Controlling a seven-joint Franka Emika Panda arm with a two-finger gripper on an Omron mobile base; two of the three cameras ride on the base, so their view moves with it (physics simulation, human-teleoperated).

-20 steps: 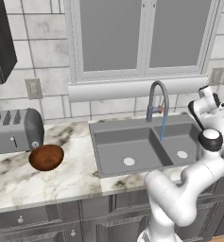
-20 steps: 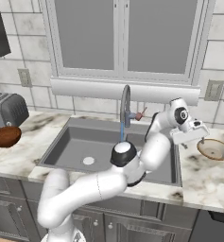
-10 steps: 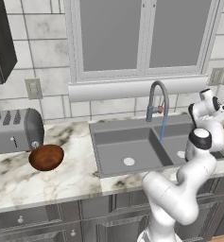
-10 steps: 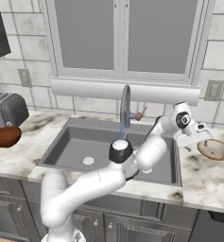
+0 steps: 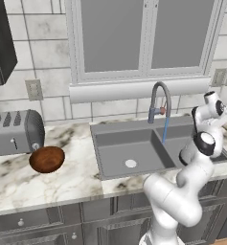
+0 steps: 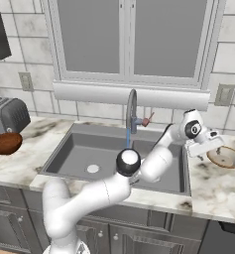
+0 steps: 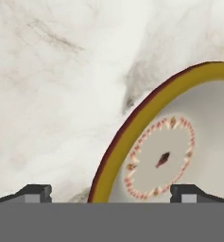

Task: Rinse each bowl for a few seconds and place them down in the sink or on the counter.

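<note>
The pale beige-tan bowl (image 6: 225, 157) sits on the marble counter (image 6: 213, 183) right of the sink (image 6: 79, 130). My gripper (image 6: 208, 146) hovers open just left of it. In the hand view the gripper (image 7: 112, 194) straddles that bowl's (image 7: 165, 160) golden rim, one fingertip (image 7: 35, 193) over bare marble and the other over the patterned inside. Nothing is held. Far off on the left counter rests the reddish-brown bowl (image 5: 47, 159) (image 6: 6, 143). A thin blue stream of water falls from the gooseneck faucet (image 6: 131, 111) into the sink (image 5: 103, 134).
A grey toaster (image 5: 14, 131) stands behind the brown bowl at the left. A window and tiled wall rise behind the faucet (image 5: 158, 103). My own arm arches over the sink's right basin. Grey cabinets run below the counter (image 5: 19, 182).
The hand has shifted slightly right and down, closer to the pale bowl. Jaws stay open. Both bowls are where they were and the water keeps running.
</note>
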